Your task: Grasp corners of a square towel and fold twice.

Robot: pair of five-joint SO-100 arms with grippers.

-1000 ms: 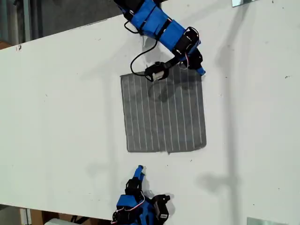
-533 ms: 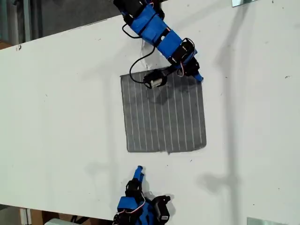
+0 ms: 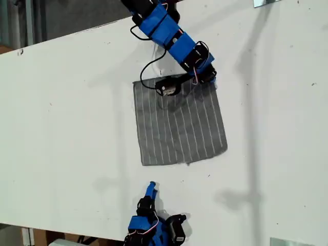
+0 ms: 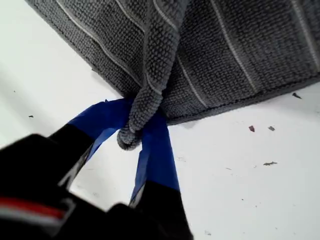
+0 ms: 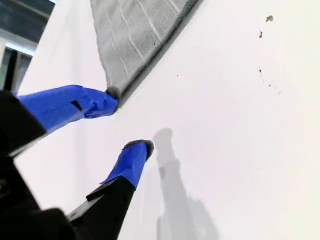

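The grey striped towel [image 3: 180, 122] lies mostly flat on the white table [image 3: 61, 118], a little skewed, near the middle of the exterior view. My first gripper [image 4: 136, 136] is pinched tight on one far corner [image 4: 131, 134] of it, the fabric bunched into a small roll between the blue-taped fingers [image 4: 156, 150]; in the exterior view that arm reaches in from the top edge. My second gripper [image 5: 125, 122] hangs over bare table with its jaws apart and nothing between them, just beside the towel's near edge [image 5: 145, 45].
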